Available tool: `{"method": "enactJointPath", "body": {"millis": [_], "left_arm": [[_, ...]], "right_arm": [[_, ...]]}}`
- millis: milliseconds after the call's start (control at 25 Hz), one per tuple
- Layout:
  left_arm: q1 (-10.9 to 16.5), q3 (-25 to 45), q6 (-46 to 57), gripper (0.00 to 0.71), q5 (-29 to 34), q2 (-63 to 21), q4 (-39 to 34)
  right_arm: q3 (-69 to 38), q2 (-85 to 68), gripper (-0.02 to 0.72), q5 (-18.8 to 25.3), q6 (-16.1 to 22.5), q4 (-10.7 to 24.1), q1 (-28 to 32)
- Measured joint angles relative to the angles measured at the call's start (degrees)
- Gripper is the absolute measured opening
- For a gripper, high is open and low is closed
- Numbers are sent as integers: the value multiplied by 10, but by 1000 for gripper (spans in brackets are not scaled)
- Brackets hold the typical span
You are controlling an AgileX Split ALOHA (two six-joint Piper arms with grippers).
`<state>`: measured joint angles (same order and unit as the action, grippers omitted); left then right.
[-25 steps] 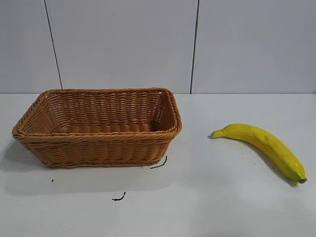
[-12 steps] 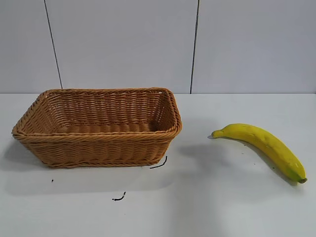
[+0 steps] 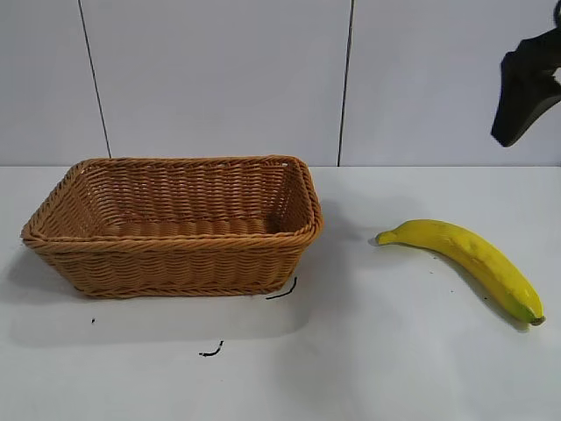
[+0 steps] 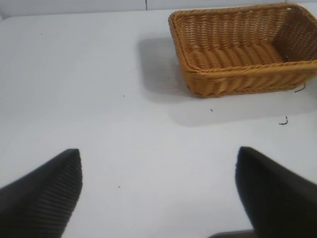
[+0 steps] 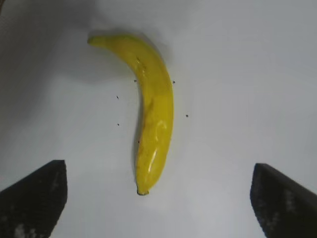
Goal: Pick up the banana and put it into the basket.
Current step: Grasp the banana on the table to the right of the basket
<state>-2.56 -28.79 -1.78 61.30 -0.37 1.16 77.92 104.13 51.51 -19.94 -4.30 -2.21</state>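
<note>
A lab test bench — bare white table [image 3: 368, 368], plain grey panelled wall [image 3: 219, 79].

Right arm: the right gripper [image 3: 526, 92] enters the exterior view at the upper right corner, raised high above the table surface. Only a dark part of it shows there, the rest being cut off by the edge. In the right wrist view its two fingers [image 5: 32, 198] are spread wide, pointing downward, with nothing between them.

Left arm: not seen in the exterior view. In the left wrist view the left gripper [image 4: 158, 193] has its fingers [image 4: 42, 196] spread wide above the table, holding nothing.
</note>
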Motion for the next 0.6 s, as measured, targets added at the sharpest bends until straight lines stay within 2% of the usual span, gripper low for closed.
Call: {"method": "enactJointPath", "body": {"millis": [360, 600], "left_arm": [[0, 0, 0, 635, 0, 0, 0], [0, 0, 0, 635, 0, 0, 0]], "right_arm": [[0, 126, 689, -86, 5, -7, 0], [0, 175, 689, -94, 8, -8, 0]]}}
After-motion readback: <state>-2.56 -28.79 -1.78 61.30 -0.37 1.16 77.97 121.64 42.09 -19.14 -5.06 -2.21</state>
